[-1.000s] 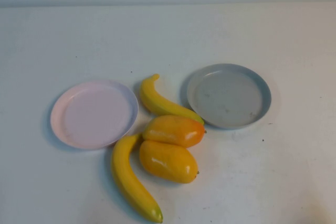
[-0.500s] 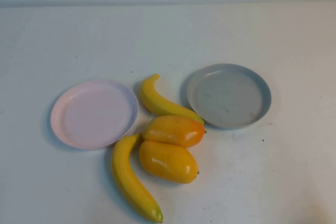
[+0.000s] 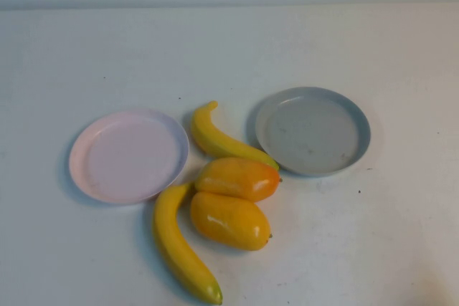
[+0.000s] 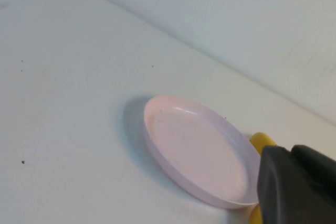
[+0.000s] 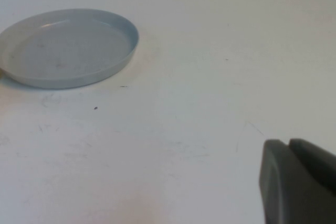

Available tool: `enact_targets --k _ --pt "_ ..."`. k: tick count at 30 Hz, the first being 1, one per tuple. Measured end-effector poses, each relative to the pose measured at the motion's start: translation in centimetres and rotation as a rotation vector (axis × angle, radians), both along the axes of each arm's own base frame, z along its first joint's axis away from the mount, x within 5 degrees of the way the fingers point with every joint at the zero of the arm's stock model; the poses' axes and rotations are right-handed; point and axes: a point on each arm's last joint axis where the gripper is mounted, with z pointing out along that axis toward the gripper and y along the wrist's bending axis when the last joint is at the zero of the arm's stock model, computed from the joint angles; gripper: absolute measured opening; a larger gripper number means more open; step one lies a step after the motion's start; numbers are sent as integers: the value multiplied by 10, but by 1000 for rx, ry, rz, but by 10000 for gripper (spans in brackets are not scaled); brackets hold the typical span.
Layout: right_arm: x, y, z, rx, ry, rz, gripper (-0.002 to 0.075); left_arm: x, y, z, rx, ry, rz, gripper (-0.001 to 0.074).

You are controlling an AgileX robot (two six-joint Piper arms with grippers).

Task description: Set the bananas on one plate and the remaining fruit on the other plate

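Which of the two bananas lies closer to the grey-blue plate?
The shorter curved yellow plastic banana: its tip ends beside the round grey-blue plate. The longer banana lies below the pink plate.

— How many long curved yellow plastic bananas (image 3: 179, 245)?
— Two. And two plump orange-yellow oval fruits (image 3: 229, 221).
— Plates?
— Two as well: one round pale pink plate (image 3: 128, 156), one round grey-blue plate (image 3: 313, 131).

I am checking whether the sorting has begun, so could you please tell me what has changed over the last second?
Nothing visibly changed: bananas, other fruit and both plates lie as before; left end effector and right end effector remain shut, away from the fruit.
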Motion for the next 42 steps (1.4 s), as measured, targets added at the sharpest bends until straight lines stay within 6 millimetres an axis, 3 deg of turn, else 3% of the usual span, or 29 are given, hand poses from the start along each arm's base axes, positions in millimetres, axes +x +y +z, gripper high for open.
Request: enact_targets --k 6,11,17,24,32,35,42 --pt "0 0 0 0 0 0 -15 -1 -1 8 -56 -6 -6 0" --pt "0 0 0 0 0 0 -15 -5 -5 52 -6 64 -61 0" --pt "0 0 0 0 0 0 -15 12 -13 85 241 351 -208 0" --pt "0 0 0 0 0 0 -15 56 -27 106 600 546 -562 0" --pt "0 0 0 0 0 0 -15 124 -53 98 760 492 -948 0" --pt "0 0 0 0 0 0 -15 145 -70 92 860 448 -1092 0" --pt "0 0 0 0 0 0 -15 183 -132 85 1096 290 -1406 0"
